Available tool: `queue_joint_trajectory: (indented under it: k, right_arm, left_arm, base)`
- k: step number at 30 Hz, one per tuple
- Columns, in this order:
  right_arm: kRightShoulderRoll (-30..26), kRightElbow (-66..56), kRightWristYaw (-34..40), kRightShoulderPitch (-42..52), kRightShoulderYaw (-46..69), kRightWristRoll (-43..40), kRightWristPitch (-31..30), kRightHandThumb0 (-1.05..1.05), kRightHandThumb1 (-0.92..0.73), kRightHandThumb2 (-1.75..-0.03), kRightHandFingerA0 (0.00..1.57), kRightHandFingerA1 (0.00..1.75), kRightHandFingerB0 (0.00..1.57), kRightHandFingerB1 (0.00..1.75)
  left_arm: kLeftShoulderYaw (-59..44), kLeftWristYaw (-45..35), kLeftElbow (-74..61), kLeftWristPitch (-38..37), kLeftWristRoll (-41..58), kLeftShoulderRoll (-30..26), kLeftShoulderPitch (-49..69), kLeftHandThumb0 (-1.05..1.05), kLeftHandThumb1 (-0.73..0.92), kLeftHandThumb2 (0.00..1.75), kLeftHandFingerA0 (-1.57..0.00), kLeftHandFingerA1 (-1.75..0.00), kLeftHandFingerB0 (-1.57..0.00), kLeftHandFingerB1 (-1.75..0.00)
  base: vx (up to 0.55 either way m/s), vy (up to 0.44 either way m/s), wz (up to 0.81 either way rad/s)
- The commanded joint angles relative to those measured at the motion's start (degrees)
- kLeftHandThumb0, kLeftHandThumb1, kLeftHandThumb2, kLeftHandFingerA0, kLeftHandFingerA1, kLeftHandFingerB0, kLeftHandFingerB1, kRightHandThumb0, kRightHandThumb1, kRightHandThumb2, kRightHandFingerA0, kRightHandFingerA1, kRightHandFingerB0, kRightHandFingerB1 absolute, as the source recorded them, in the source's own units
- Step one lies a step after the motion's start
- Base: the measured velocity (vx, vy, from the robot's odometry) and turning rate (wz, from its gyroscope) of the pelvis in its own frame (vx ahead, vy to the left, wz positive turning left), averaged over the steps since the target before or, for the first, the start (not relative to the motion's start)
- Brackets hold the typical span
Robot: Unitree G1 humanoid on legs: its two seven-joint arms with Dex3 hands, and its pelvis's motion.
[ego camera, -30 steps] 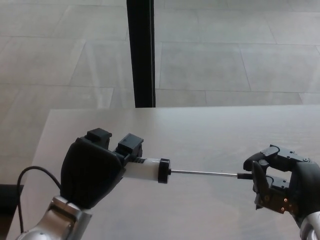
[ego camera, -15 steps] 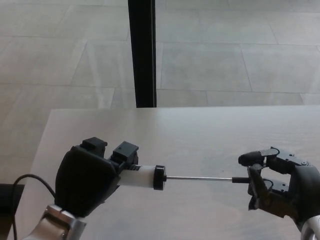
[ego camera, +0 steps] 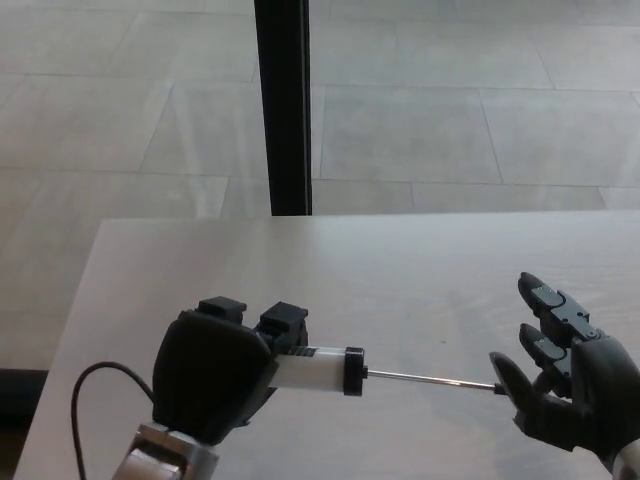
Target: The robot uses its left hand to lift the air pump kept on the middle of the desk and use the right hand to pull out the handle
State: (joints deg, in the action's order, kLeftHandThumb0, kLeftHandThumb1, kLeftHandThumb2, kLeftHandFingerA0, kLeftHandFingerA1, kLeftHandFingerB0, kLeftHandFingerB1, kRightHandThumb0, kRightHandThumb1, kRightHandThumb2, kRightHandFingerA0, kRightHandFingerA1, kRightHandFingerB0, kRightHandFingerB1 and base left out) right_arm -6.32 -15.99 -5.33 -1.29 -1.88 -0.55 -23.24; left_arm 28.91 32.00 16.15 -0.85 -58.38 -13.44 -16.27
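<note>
The air pump [ego camera: 315, 368] has a white barrel with a black end cap, and its thin metal rod [ego camera: 430, 379] is drawn out to the right. My left hand [ego camera: 215, 385] is shut on the barrel's left end and holds the pump level just above the desk [ego camera: 420, 270]. My right hand [ego camera: 560, 390] is at the lower right with its fingers [ego camera: 545, 295] spread apart. Its thumb sits at the rod's far end, where the handle is hidden or too small to make out.
A black cable [ego camera: 95, 385] loops out from my left wrist at the lower left. A black vertical post [ego camera: 283, 105] stands behind the desk's far edge. Tiled floor lies beyond.
My right hand has opened its fingers from around the handle end. The left hand and the pump have shifted a little to the right and lower.
</note>
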Motion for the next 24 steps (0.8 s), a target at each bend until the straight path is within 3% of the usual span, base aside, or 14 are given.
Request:
queue_joint_trajectory:
  k: [1, 4, 8, 9, 10, 13, 15, 17, 18, 19, 21, 22, 23, 24]
  right_arm:
    - [-1.4, 2.1, -0.9, 0.1, 1.2, 0.1, 4.7, -1.04, -0.78, -0.88, 0.0, 0.0, 0.0, 0.0]
    - [-0.3, 1.2, 0.0, 0.0, 2.0, -0.9, 2.2, -1.03, -0.91, -0.7, 0.0, 0.0, 0.0, 0.0]
    - [1.1, 0.9, 1.5, 0.1, 2.5, -0.9, 1.6, -0.92, -0.87, -0.81, 0.0, 0.0, 0.0, 0.0]
    - [1.8, 0.5, 2.2, 0.2, 3.0, -1.2, 1.5, -1.05, -0.79, -1.14, 0.0, 0.28, 0.0, 0.0]
    - [2.0, 0.5, 2.3, 0.3, 3.2, -1.2, 1.6, -1.05, -0.79, -1.14, 0.0, 0.28, 0.0, 0.0]
    - [3.1, 0.4, 4.2, 0.4, 3.7, -0.3, 2.9, -1.02, -0.79, -1.12, 0.0, 0.2, 0.07, 0.0]
    - [3.3, 0.3, 4.4, 0.4, 3.8, -0.2, 2.9, -0.97, -0.77, -1.11, 0.0, 0.21, 0.0, 0.05]
    - [3.8, -0.1, 4.8, 0.5, 4.1, -0.1, 2.8, -0.92, -0.76, -1.11, 0.0, 0.21, 0.03, 0.09]
    - [3.9, -0.2, 5.1, 0.5, 4.2, 0.1, 2.9, -0.87, -0.89, -0.7, 0.0, 0.0, 0.0, 0.25]
    - [4.0, 0.1, 5.2, 0.5, 4.3, 0.1, 3.2, -0.87, -0.89, -0.7, 0.0, 0.0, 0.0, 0.25]
    - [4.2, 0.2, 5.2, 0.5, 4.4, -0.1, 3.5, -0.85, -0.9, -0.67, 0.0, 0.0, 0.0, 0.24]
    - [4.2, 0.2, 5.2, 0.5, 4.4, 0.1, 3.8, -0.94, -0.74, -0.97, 0.0, 0.0, 0.07, 0.06]
    - [4.3, 0.2, 5.3, 0.6, 4.4, 0.1, 4.0, -0.8, -0.83, -0.85, 0.0, 0.0, 0.01, 0.2]
    - [4.4, 0.1, 5.4, 0.9, 4.5, 0.2, 4.3, -0.97, -0.78, -1.11, 0.0, 0.15, 0.1, 0.07]
  left_arm:
    - [0.4, -27.2, 2.0, 23.2, -0.6, 5.9, 1.8, -0.32, 0.66, 0.73, -0.85, -1.45, -0.78, -0.81]
    - [1.6, -26.2, 6.4, 23.5, -1.6, 6.9, 1.2, -0.32, 0.67, 0.76, -0.85, -1.59, -0.81, -0.94]
    - [3.1, -23.1, 13.1, 24.7, -3.6, 7.7, 0.2, -0.33, 0.67, 0.74, -0.87, -1.66, -0.78, -1.0]
    - [3.1, -25.9, 14.3, 26.1, -3.2, 7.9, -0.5, -0.36, 0.75, 0.72, -0.8, -1.61, -0.71, -0.9]
    - [3.5, -27.7, 15.4, 27.1, -3.6, 7.9, -1.1, -0.36, 0.75, 0.72, -0.8, -1.61, -0.71, -0.9]
    - [8.3, -41.9, 19.0, 32.2, -9.8, 6.7, -5.1, -0.46, 0.73, 0.61, -0.71, -0.79, -0.51, -0.51]
    - [9.1, -42.8, 19.4, 32.4, -10.7, 6.3, -5.5, -0.51, 0.7, 0.61, -0.74, -0.73, -0.46, -0.46]
    - [10.0, -45.9, 18.7, 31.7, -11.3, 4.6, -5.7, -0.58, 0.6, 0.58, -0.34, -0.78, -0.28, -0.56]
    - [9.9, -46.8, 17.8, 31.7, -11.2, 4.1, -5.5, -0.59, 0.59, 0.57, -0.18, -0.66, -0.22, -0.48]
    - [9.7, -47.3, 16.8, 31.8, -11.2, 3.6, -5.1, -0.63, 0.44, 0.82, -0.12, -0.59, -0.13, -0.51]
    - [10.4, -50.2, 15.0, 31.4, -12.1, 2.3, -5.0, -0.72, 0.42, 0.84, -0.02, -0.49, -0.07, -0.48]
    - [10.6, -50.7, 14.5, 31.0, -12.4, 1.9, -5.0, -0.73, 0.42, 0.85, -0.01, -0.44, -0.06, -0.43]
    - [11.1, -51.0, 13.8, 30.1, -13.0, 1.2, -5.1, -0.73, 0.56, 0.57, 0.0, -0.48, -0.09, -0.36]
    - [11.2, -50.5, 13.4, 29.4, -12.8, 1.0, -5.2, -0.74, 0.41, 0.84, -0.01, -0.39, -0.09, -0.42]
  base:
    - [0.0, 0.0, 0.0]
    - [0.0, 0.0, 0.0]
    - [0.0, 0.0, 0.0]
    - [0.0, 0.0, 0.0]
    - [0.0, 0.0, 0.0]
    - [0.0, 0.0, 0.0]
    - [0.0, 0.0, 0.0]
    - [0.0, 0.0, 0.0]
    - [0.0, 0.0, 0.0]
    - [0.0, 0.0, 0.0]
    - [0.0, 0.0, 0.0]
    - [0.0, 0.0, 0.0]
    - [0.0, 0.0, 0.0]
    - [0.0, 0.0, 0.0]
